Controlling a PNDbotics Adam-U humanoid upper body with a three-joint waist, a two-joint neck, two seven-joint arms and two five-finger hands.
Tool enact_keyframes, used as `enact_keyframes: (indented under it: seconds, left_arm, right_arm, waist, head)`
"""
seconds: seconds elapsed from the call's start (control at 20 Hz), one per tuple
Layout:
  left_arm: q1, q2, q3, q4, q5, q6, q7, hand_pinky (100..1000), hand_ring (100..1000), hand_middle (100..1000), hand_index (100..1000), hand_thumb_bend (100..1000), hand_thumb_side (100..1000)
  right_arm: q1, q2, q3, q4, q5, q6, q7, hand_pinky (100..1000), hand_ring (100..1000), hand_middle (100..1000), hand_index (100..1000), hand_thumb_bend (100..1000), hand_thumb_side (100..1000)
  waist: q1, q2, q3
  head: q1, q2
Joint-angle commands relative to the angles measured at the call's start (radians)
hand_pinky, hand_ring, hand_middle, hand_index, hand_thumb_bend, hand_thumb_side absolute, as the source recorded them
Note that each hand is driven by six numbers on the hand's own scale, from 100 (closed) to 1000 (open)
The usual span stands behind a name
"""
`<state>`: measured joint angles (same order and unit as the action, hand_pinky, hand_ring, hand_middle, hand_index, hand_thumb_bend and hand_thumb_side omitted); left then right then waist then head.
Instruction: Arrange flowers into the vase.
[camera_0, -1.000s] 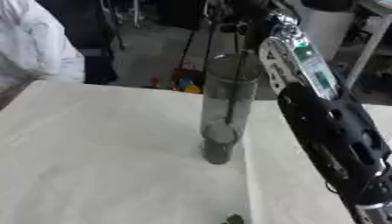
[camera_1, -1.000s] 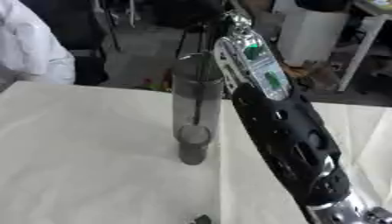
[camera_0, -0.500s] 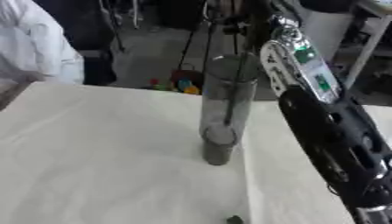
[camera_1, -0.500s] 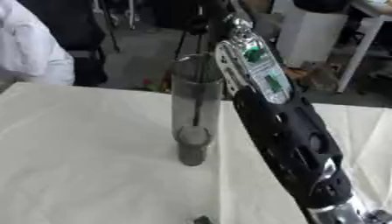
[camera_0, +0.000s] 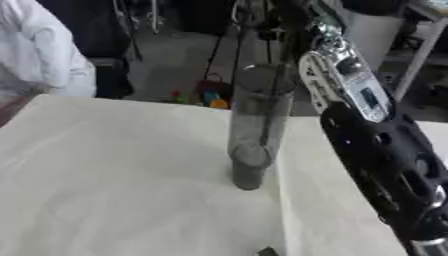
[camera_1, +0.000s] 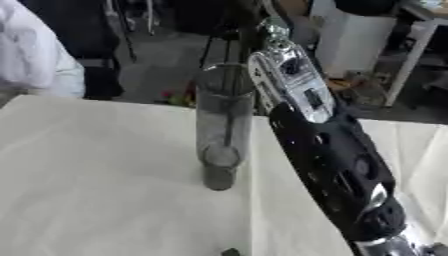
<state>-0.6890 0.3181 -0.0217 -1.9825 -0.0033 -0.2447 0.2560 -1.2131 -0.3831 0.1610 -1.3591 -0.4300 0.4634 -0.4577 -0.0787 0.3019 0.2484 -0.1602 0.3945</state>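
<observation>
My right arm (camera_0: 376, 145) reaches from the table's (camera_0: 105, 175) near right corner up past the far edge, running close beside the vase (camera_0: 254, 125). The vase stands upright near the table's middle, a thin dark stem (camera_1: 229, 112) inside it. My hand is out of view above the top of the picture, so its fingers cannot be seen.

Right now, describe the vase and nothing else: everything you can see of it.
The vase is a tall, narrow cylinder of clear, grey-tinted glass with an open round rim and a narrower, darker base. It stands upright on the white tablecloth, near the table's middle. A thin dark stem runs down inside it from above the rim. The right arm rises close beside it on the right; whether they touch cannot be told.
</observation>
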Motion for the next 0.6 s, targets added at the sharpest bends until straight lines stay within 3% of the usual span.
enact_keyframes:
  seconds: [0.05, 0.35, 0.6]
  left_arm:
    - [-0.015, 0.008, -0.005, -0.018, 0.005, 0.003, -0.001, 903, 996, 909, 1000, 162, 1000]
    - [-0.014, 0.005, -0.004, -0.018, 0.007, 0.003, -0.001, 903, 995, 909, 1000, 157, 1000]
    - [-0.017, 0.002, -0.005, -0.018, 0.01, 0.002, -0.001, 903, 995, 909, 1000, 154, 1000]
  right_arm:
    - [-0.014, -0.03, -0.006, -0.009, 0.018, -0.001, 0.024, 740, 517, 339, 100, 515, 507]
    - [-0.008, -0.028, -0.007, -0.012, 0.041, -0.006, 0.044, 907, 624, 447, 100, 519, 545]
    - [-0.002, -0.023, -0.015, -0.016, 0.031, -0.05, 0.065, 966, 717, 542, 100, 523, 552]
  waist:
    - [0.011, -0.018, -0.001]
    - [0.012, -0.016, 0.0]
    - [0.014, -0.013, 0.002]
  head:
    - [0.002, -0.011]
    - [0.004, -0.014]
    - [0.003, -0.018]
